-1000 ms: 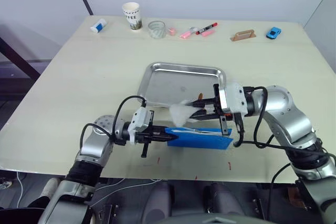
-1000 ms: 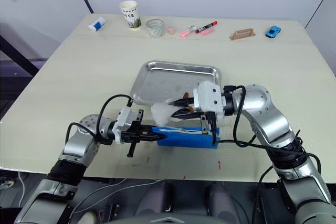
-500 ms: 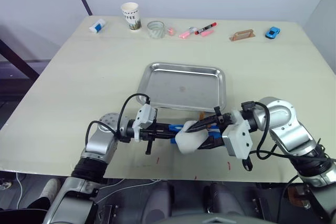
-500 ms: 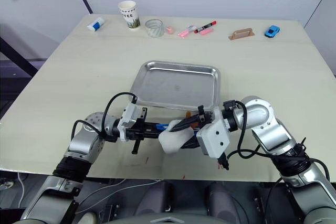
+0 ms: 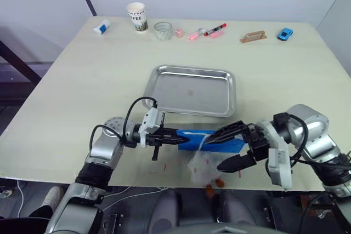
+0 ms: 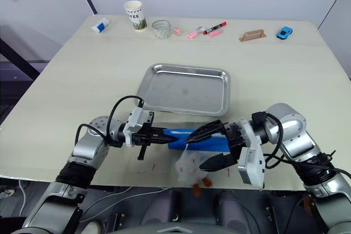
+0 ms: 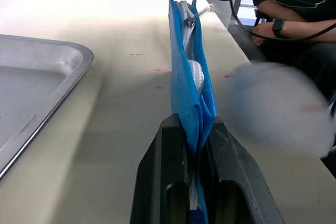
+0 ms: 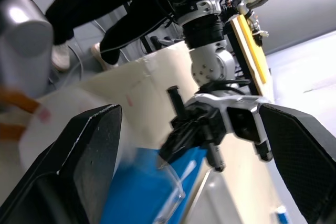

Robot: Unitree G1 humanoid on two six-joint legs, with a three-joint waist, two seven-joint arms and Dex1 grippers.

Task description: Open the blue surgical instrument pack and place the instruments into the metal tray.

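At the counter's (image 5: 82, 80) near edge, one white toy (image 5: 202, 164) falls below the wide-open, empty right claw (image 5: 230, 146), the left claw (image 5: 176, 133) pinches one blue pouch (image 5: 211, 140), one steel tray (image 5: 192, 90) beyond.

Pack (image 7: 192, 85) contents hidden: edge-on between left gripper (image 7: 198, 192) fingers, white lining visible, no instruments discernible. White plush toy (image 5: 202, 165) motion-blurred below right gripper (image 5: 228, 147); orange bits under it indistinct. Person (image 7: 294, 19) cut off by frame edge. Far-edge small items, cup (image 5: 137, 16) print too small to read.
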